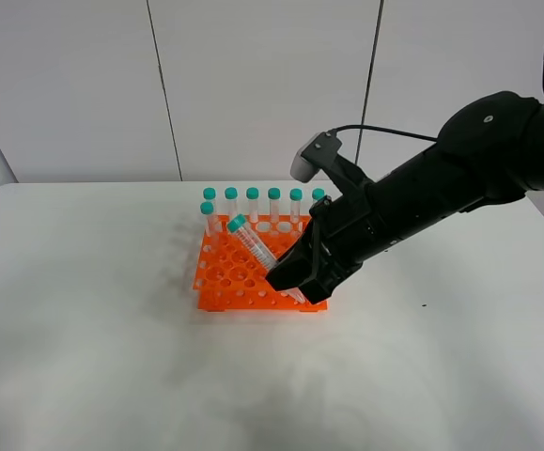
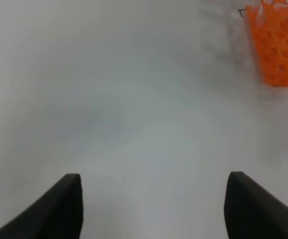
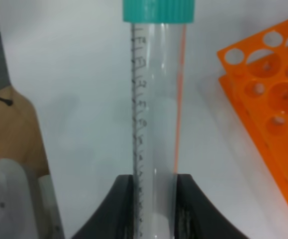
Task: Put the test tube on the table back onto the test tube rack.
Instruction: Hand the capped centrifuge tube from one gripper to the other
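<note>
P1: Right pincer first. State?
P2: Clamped on the tube, one finger on each side of its lower part. Teal cap at the far end, printed scale down the clear side.
P1: So where is the tube?
P2: Off the surface, held in the air over the front right part of the rack. It's tilted, cap up and toward the left in the high view. Its lower end pokes out just below the right pincer, so the tip is clear of the rack, not in a hole.
P1: What about the other tubes?
P2: Seven stand upright in the rack: six along the back row, one just in front of that row at its left end.
P1: And the left pincer?
P2: Spread wide, nothing between its fingers, bare surface under it. A rack corner shows at the edge of its wrist view, well apart.
P1: And the rack?
P2: Orange, flat on the surface, near the middle.
</note>
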